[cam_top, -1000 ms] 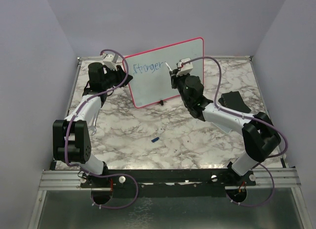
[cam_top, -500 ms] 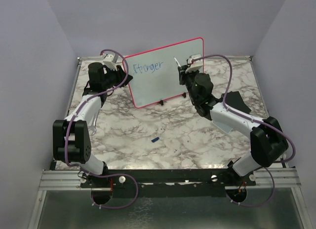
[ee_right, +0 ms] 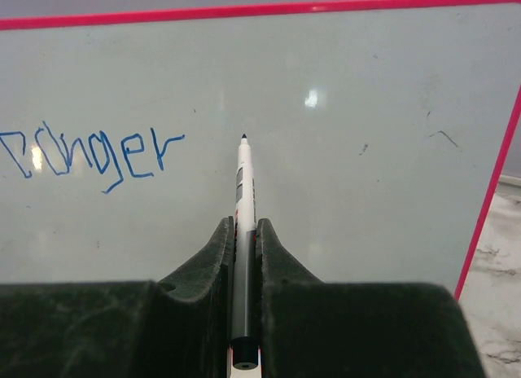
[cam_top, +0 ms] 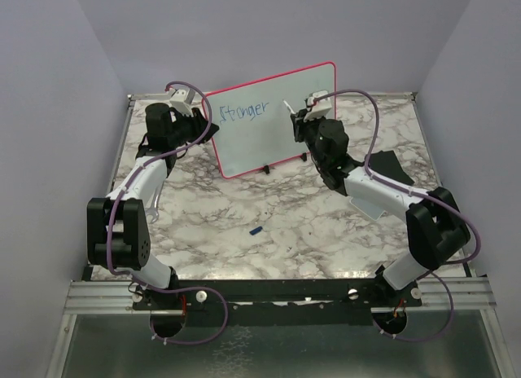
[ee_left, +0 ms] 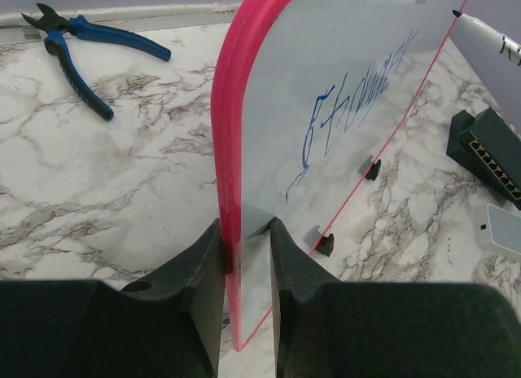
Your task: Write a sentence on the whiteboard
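Observation:
The whiteboard stands tilted on its two black feet at the back of the table. Its pink-red left edge is clamped in my left gripper, seen from above at the board's left side. The sentence is one blue word, "Stronger", across the board's upper left. My right gripper is shut on a white marker and hovers before the board's right half. The marker's tip points at bare board just right of the word; whether it touches, I cannot tell.
Blue-handled pliers lie behind the board on the left. A black block sits on the marble right of my right arm, with a small grey pad near it. A small blue cap lies mid-table.
My right gripper has carried the marker to the right along the board, from the end of "Stronger" to the bare area beyond it. The left arm and the board have stayed still.

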